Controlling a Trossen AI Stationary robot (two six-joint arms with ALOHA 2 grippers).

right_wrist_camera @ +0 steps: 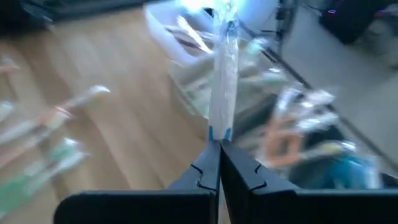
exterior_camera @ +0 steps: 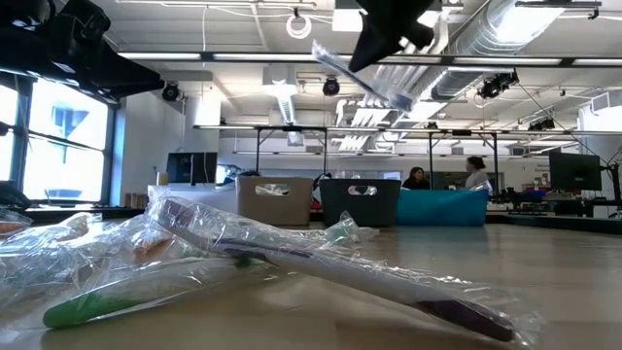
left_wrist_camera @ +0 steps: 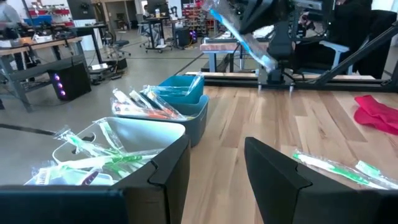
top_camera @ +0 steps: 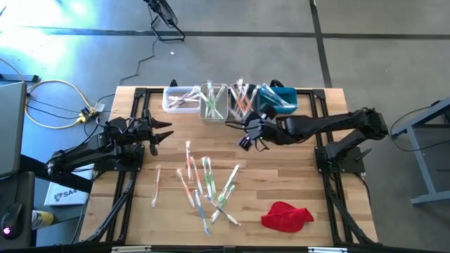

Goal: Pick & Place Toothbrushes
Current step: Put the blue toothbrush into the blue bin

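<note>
**A:** What worries you here?

**B:** My right gripper (right_wrist_camera: pixel 219 144) pinches the wrapped toothbrush (right_wrist_camera: pixel 224 81) near its middle, high above the table (top_camera: pixel 281 183) near the bins (top_camera: pixel 232 102). I judge it could swing or slip from the slick wrapper and drop between compartments.

**A:** And the jaws?

**B:** Right ones are clamped tight on that toothbrush. My left gripper (left_wrist_camera: pixel 214 171) waits beside the white bin (left_wrist_camera: pixel 134 134), jaws parted, holding nothing. The loose toothbrushes (top_camera: pixel 204 186) lie mid-table.

Wrapped toothbrushes (top_camera: pixel 204 184) strewn mid-table (one blue (right_wrist_camera: pixel 224 74), aloft)
</note>
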